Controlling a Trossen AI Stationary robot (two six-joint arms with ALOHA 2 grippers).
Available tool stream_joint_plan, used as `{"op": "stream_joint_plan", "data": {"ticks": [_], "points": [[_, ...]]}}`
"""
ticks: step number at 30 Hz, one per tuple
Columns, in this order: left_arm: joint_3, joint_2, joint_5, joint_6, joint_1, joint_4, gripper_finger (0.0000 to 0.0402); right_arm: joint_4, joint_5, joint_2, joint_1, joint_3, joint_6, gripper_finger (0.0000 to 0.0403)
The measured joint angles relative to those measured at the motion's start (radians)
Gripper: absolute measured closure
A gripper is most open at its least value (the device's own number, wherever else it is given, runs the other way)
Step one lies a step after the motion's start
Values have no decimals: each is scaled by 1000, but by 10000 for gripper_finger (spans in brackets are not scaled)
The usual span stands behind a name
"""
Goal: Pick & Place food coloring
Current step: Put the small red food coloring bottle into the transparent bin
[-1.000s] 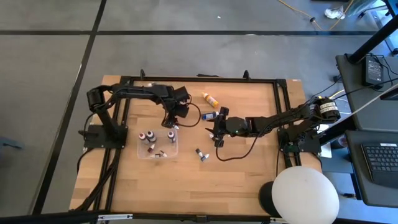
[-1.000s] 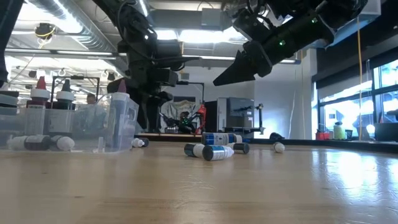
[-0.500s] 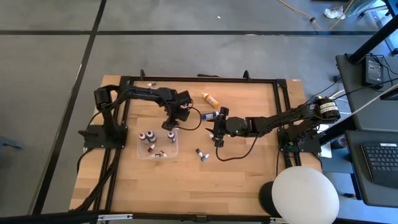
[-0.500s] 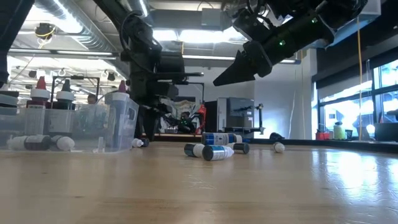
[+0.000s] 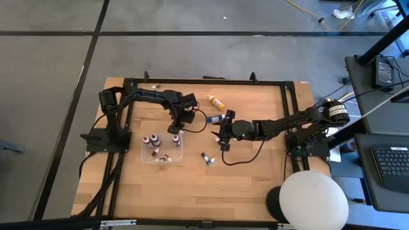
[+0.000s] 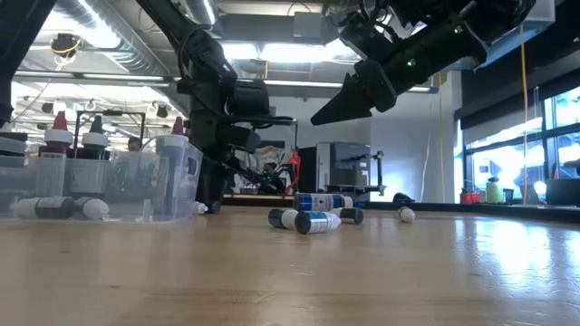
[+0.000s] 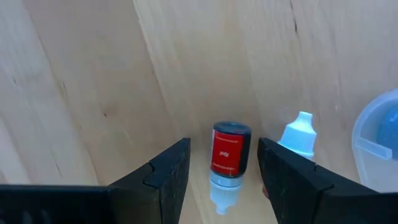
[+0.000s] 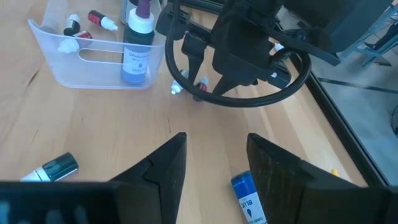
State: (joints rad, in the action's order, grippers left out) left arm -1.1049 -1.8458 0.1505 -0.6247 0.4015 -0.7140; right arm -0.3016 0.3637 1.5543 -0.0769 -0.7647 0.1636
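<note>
We see from above the left gripper (image 5: 178, 128) low beside the clear tray (image 5: 146, 155); only its wrist view reveals parted fingers straddling a red food coloring bottle (image 7: 231, 148) lying on wood. Farther right, the right gripper (image 5: 222, 136) hovers, fingers apart, empty.

Two arms (image 5: 281, 122); one clear tray (image 5: 146, 155); dozen-odd dropper bottles (image 5: 216, 101).

Left tool (image 7: 224, 171) with fingers spread, small red bottle (image 7: 228, 152) lying between them on the wooden table (image 7: 93, 81), white cap (image 7: 298, 132) just beside it, clear tray (image 7: 379, 143) corner at the edge
</note>
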Motion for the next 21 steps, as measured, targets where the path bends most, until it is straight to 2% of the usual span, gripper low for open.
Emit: {"op": "stream_joint_plan", "data": {"ticks": [10,21], "points": [[0,0,-28,-32,-1,-1,227,0,1,0,0,0,4,231],[-1,2,-43,-19,-2,-10,335,0,1,0,0,0,28,231]]}}
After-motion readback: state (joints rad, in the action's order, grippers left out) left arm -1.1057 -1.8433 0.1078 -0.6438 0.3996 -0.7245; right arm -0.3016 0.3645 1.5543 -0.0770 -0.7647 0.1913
